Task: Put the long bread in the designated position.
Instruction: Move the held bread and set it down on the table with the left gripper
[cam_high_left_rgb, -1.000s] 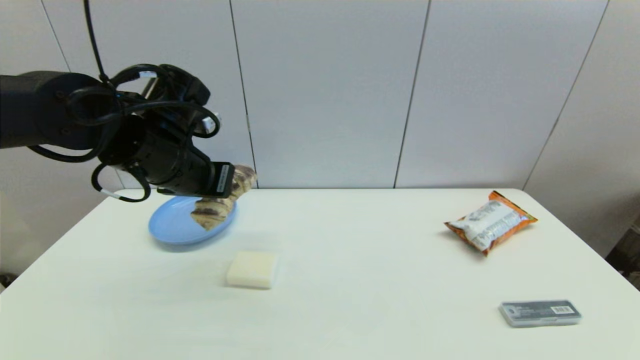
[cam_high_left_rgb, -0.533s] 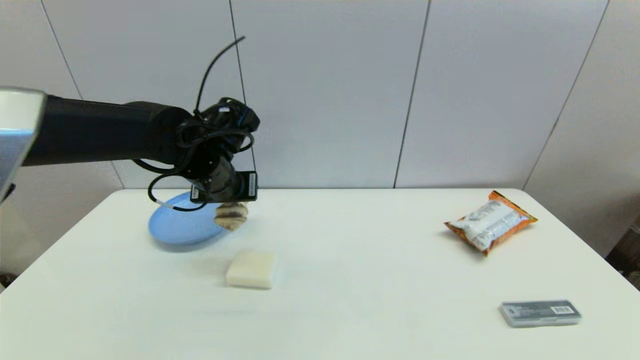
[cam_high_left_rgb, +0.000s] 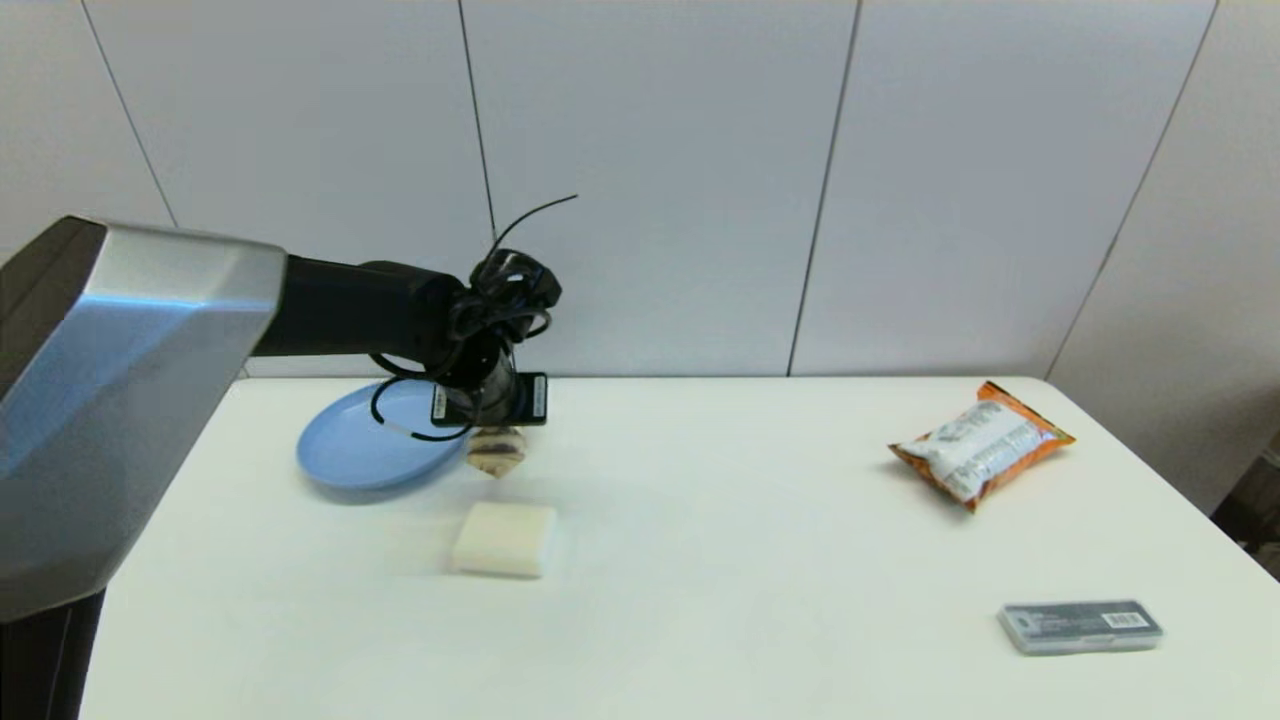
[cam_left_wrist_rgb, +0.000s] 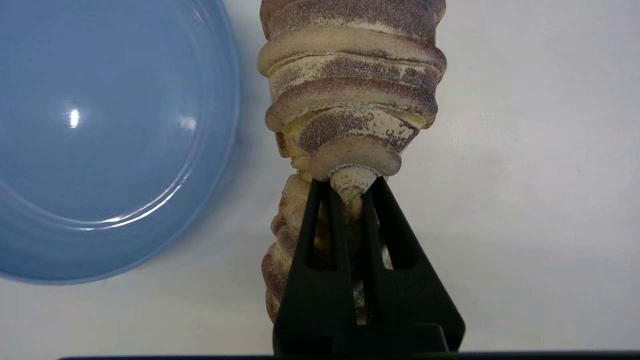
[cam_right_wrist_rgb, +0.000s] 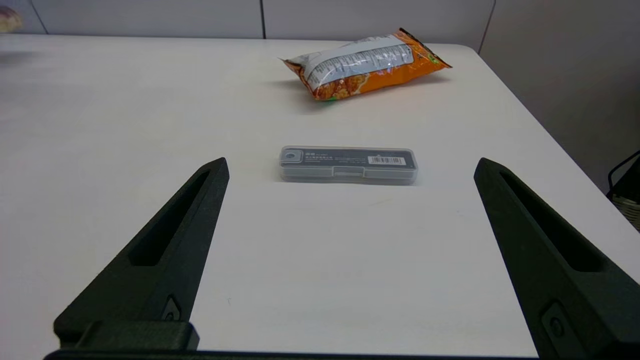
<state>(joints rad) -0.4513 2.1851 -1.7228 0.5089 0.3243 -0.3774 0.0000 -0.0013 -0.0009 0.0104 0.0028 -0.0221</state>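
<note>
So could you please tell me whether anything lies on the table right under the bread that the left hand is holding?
Nothing visible does: the left hand holds the bread over bare table, beside the blue plate, not over it.

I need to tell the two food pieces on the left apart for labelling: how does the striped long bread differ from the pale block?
The long bread is ribbed with cream and dark-brown stripes; the pale block is plain cream and smooth. The long bread is oblong; the pale block is squarish. The long bread hangs in the left gripper, fingers shut on it, beside the blue plate; the pale block lies flat on the table. Both are near the blue plate.
</note>
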